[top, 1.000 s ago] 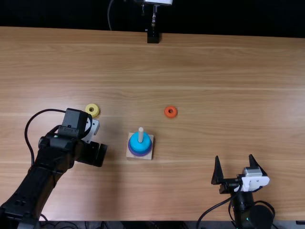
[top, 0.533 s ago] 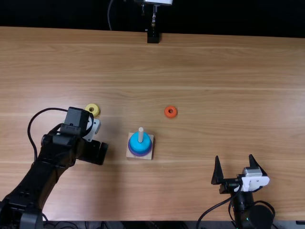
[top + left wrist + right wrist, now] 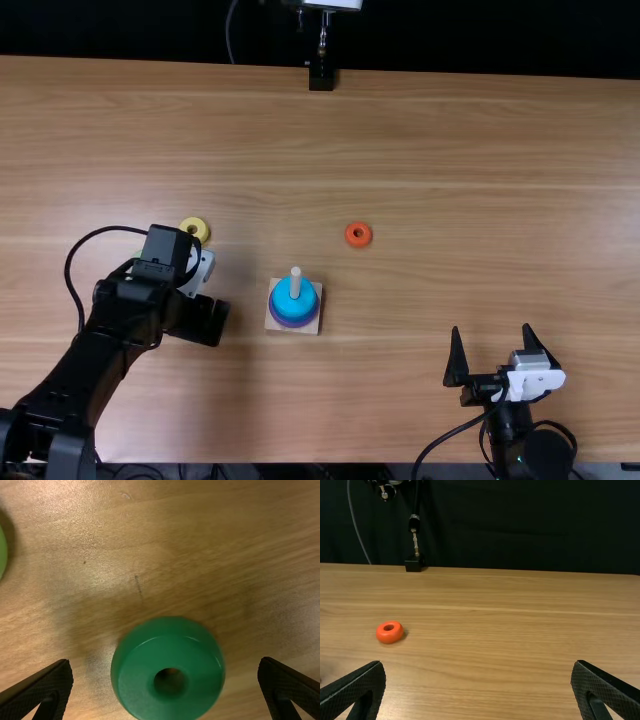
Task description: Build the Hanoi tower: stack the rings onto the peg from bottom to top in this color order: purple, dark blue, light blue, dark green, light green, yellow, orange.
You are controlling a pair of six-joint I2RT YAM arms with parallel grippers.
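The left gripper is held open above the table, the dark green ring being framed between its parted fingers, with part of the light green ring shown nearby. The right gripper is also opened wide, near the table's near edge. The light blue ring is seated above the purple ring on the peg; the yellow ring and orange ring are placed separately on the wood.
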